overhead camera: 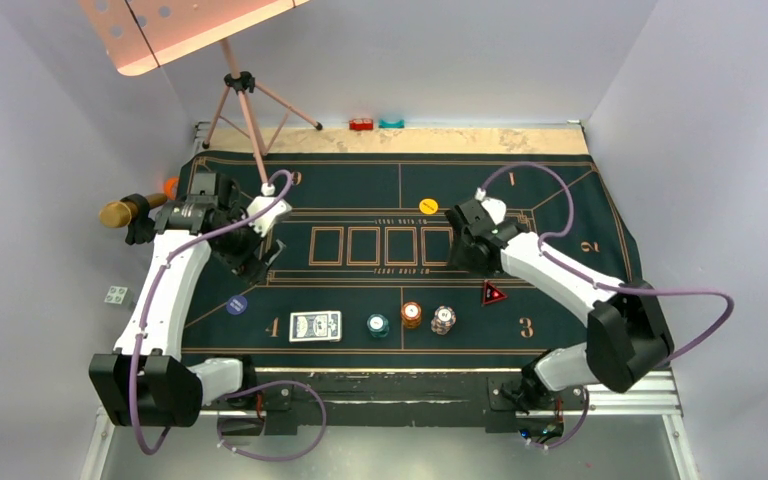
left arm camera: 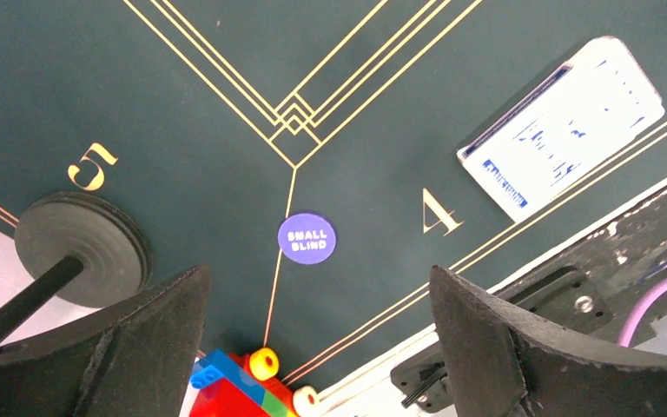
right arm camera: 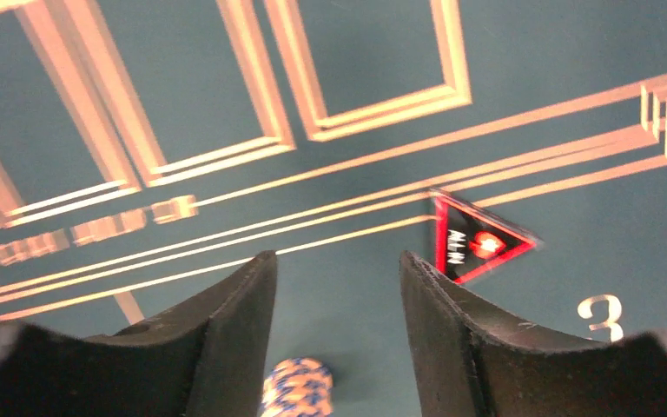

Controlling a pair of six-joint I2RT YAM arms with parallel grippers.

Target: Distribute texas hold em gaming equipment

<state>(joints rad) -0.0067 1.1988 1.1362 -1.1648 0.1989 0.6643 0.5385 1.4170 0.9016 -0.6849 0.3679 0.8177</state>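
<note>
On the green felt mat point(overhead camera: 560, 190), a blue-and-white card deck point(overhead camera: 315, 326) lies near the front by the number 4. Right of it stand teal point(overhead camera: 377, 325), orange point(overhead camera: 412, 315) and white-red point(overhead camera: 444, 320) chip stacks. The red triangle marker point(overhead camera: 493, 293) lies further right. A blue disc point(overhead camera: 237, 305) sits front left and a yellow disc point(overhead camera: 428, 206) sits in the back middle. My left gripper point(left arm camera: 319, 274) hangs wide open above the "small blind" blue disc point(left arm camera: 307, 243), holding nothing. My right gripper point(right arm camera: 337, 256) is open over bare felt, between the triangle point(right arm camera: 478, 245) and the orange stack point(right arm camera: 297, 387).
A tripod stand point(overhead camera: 245, 95) rises at the back left, and a separate dark round base point(left arm camera: 82, 248) sits on the mat's left edge. A gold-tipped cylinder point(overhead camera: 125, 212) lies off the mat at left. Red point(overhead camera: 361, 124) and teal point(overhead camera: 392, 123) blocks sit at the back. Toy bricks point(left arm camera: 234, 387) lie by the front-left corner.
</note>
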